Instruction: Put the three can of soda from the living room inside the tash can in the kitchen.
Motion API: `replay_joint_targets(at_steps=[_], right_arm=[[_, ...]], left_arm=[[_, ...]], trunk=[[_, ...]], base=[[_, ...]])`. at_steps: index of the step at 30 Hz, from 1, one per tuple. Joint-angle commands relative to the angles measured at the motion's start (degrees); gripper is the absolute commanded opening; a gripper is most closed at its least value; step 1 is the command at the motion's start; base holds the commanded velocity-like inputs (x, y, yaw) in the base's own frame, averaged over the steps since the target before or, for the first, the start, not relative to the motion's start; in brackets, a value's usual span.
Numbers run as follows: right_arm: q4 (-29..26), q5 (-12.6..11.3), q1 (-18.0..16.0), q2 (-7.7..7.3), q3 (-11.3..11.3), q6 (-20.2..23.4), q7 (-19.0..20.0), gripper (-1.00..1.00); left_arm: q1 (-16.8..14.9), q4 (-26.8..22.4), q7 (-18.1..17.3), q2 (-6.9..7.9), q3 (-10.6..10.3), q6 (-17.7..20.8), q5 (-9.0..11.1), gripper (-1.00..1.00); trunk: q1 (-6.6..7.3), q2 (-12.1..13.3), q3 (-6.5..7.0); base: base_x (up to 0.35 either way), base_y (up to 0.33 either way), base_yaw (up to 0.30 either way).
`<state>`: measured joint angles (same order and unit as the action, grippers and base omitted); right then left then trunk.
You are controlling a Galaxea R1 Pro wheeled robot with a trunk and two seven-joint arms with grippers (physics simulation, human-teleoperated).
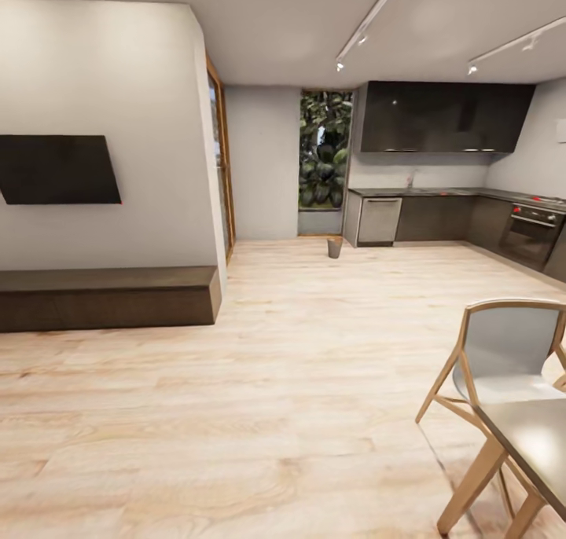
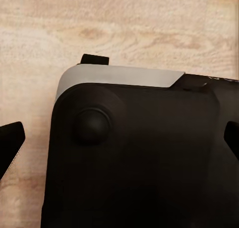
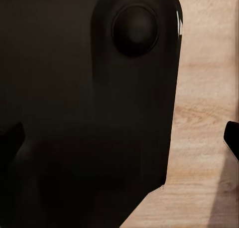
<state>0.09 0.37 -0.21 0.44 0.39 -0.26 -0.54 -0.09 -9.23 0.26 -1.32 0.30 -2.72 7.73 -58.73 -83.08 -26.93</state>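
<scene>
The small brown tash can stands on the pale wood floor far ahead, at the near corner of the kitchen's dark cabinets. The three soda cans are out of view. My left gripper hangs open above the robot's black base, its dark fingertips at the picture's edges with nothing between them. My right gripper is likewise open over the black base and the floor, a fingertip showing at each side.
A dark low bench and a wall TV line the left wall. A wooden chair and a grey table corner stand close at the right. Open wood floor runs towards the kitchen, with its oven and dishwasher.
</scene>
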Motion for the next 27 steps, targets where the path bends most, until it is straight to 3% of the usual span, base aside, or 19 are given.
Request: replay_joint_targets(at_steps=[1, 27], right_arm=[[0.0, 0.0, 0.0, 0.0, 0.0, 0.0, 0.0, 1.0], [0.0, 0.1, 0.0, 0.09, 0.1, 0.0, 0.0, 1.0]], left_arm=[[0.0, 0.0, 0.0, 0.0, 0.0, 0.0, 0.0, 1.0], [0.0, 0.0, 0.0, 0.0, 0.1, 0.0, 0.0, 1.0]], trunk=[[0.0, 0.0, 0.0], [0.0, 0.0, 0.0]], base=[[0.336, 0.0, 0.0], [0.336, 0.0, 0.0]])
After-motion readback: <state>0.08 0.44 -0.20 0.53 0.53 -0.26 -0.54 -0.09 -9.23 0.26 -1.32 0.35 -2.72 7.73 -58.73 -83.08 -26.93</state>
